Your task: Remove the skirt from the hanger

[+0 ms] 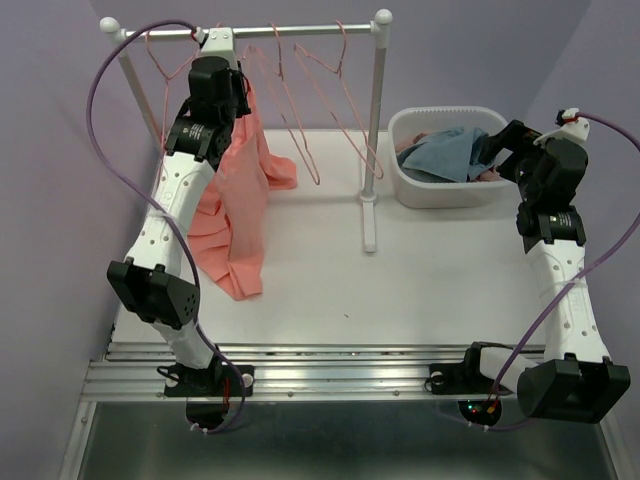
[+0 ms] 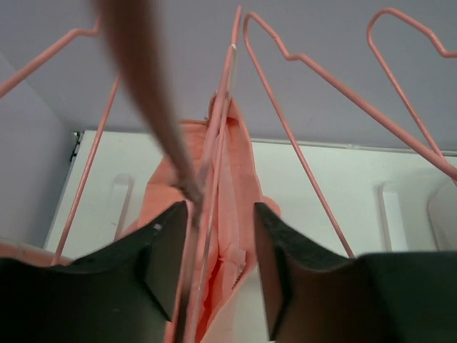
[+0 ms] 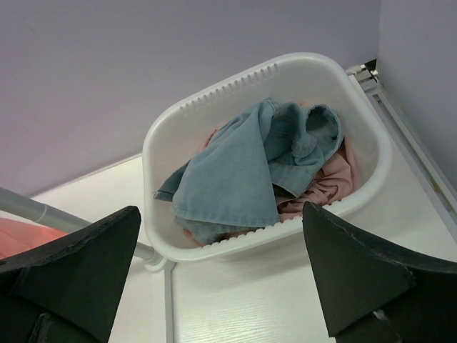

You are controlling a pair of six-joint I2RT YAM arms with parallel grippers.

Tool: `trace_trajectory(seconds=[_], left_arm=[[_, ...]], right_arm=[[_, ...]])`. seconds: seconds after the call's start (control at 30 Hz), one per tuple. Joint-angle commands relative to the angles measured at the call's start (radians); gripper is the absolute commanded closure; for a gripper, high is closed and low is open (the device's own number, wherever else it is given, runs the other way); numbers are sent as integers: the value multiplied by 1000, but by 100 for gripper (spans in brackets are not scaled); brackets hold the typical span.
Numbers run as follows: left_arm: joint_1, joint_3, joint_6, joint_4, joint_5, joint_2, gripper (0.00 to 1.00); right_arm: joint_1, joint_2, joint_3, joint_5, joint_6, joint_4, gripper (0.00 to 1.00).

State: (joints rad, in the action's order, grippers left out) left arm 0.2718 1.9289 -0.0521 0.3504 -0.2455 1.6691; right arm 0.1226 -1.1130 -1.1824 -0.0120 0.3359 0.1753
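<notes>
Apparently unclamped, skirt (image 2: pixel 239 179) and hanger (image 2: pixel 227 78) framed between narrowly parted left gripper (image 2: pixel 220 209), left arm (image 1: pixel 175 215) stretched up toward rail (image 1: pixel 300 30), right gripper (image 3: pixel 221 209) spread wide above basket (image 3: pixel 221 86).

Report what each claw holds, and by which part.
Nothing is held. The left claw is open, straddling the pink wire hanger and salmon fabric skirt; the right claw is open near the white plastic basket.

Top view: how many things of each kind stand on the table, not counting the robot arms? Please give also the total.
Hangers: 4
Rack: 1
Basket: 1
Skirt: 1
Blue cloth: 1
Pink cloth: 1
Total: 9
</notes>
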Motion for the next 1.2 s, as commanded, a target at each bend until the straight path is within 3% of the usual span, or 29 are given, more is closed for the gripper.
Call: trace_trajectory(seconds=[0.0, 0.1, 0.53, 0.73, 1.17], left_arm=[[-9, 97, 24, -1, 5, 12, 67], [-8, 122, 23, 5, -21, 21, 100], [-8, 116, 47, -39, -84, -51, 100], [-6, 153, 83, -36, -57, -100, 100], [-5, 30, 110, -100, 49, -227, 100]], right_arm=[[-6, 10, -6, -6, -9, -20, 0], [-6, 12, -3, -2, -9, -23, 0], [-6, -7, 4, -23, -8, -36, 0], [-6, -4, 4, -35, -8, -39, 0], [-6, -31, 15, -92, -8, -57, 0]])
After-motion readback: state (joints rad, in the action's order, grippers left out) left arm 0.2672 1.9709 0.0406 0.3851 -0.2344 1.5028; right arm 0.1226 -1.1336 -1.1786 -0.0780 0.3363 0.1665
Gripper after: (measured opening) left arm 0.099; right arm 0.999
